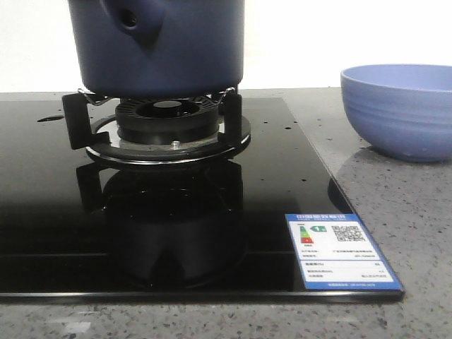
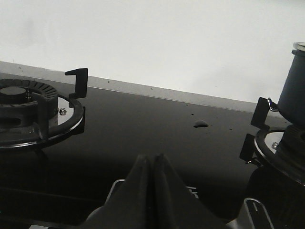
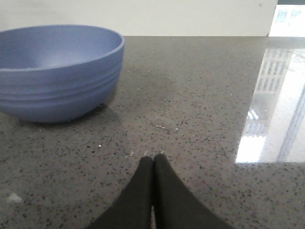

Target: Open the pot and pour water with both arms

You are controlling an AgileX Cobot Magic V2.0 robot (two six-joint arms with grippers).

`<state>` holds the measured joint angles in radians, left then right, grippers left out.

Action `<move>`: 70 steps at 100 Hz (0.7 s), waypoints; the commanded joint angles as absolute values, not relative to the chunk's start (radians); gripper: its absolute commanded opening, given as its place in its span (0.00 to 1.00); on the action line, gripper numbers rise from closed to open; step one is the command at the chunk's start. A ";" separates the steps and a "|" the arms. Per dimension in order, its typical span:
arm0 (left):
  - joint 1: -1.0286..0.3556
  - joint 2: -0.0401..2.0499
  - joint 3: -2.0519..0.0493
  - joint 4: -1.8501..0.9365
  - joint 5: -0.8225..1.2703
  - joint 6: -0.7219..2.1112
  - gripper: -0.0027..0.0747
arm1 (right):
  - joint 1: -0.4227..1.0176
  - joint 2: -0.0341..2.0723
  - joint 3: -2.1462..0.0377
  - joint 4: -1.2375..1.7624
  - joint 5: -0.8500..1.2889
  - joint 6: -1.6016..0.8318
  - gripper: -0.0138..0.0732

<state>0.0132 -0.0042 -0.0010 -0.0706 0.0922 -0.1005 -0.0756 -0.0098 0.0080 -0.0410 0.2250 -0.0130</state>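
Right now your left hand [image 2: 152, 164] has its two dark fingers pressed together tip to tip, with nothing between them. It sits low over the glossy black glass cooktop [image 2: 143, 129]. Ahead of it on one side you see a burner [image 2: 24, 95] with a black pan support prong [image 2: 78, 83] standing up from its metal ring. A small drop of water [image 2: 200, 124] lies on the glass further out, and beyond that, at the edge of the left wrist view, you catch a slice of the pot [image 2: 293, 90] on the other burner's support.

Your right hand [image 3: 153, 164] is likewise closed, fingers touching and empty. It is just above the speckled grey counter [image 3: 190, 109]. The lighter blue ribbed bowl [image 3: 57, 71] stands on that counter, off to one side of the fingers and apart from them.

From the front view, neither hand shows. You find the pot [image 1: 159, 42] sitting upright on the black pan support [image 1: 155, 113] over the burner, in the upper left of the picture, its top cut off by the frame so you cannot tell whether a lid is on. Its tapered side bump with a round hole [image 1: 131, 20] faces the camera. The bowl stands well to the pot's right, off the glass. An energy label [image 1: 342, 251] is stuck on the cooktop's near right corner.
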 commanded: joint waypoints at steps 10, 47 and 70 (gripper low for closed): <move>0.008 -0.031 0.033 -0.078 0.014 -0.108 0.01 | -0.074 -0.028 0.033 -0.055 0.143 -0.021 0.09; 0.008 -0.031 0.033 -0.078 0.014 -0.108 0.01 | -0.074 -0.028 0.033 0.012 0.109 -0.019 0.09; 0.008 -0.031 0.033 -0.078 0.010 -0.108 0.01 | -0.074 -0.028 0.033 0.032 0.095 -0.019 0.09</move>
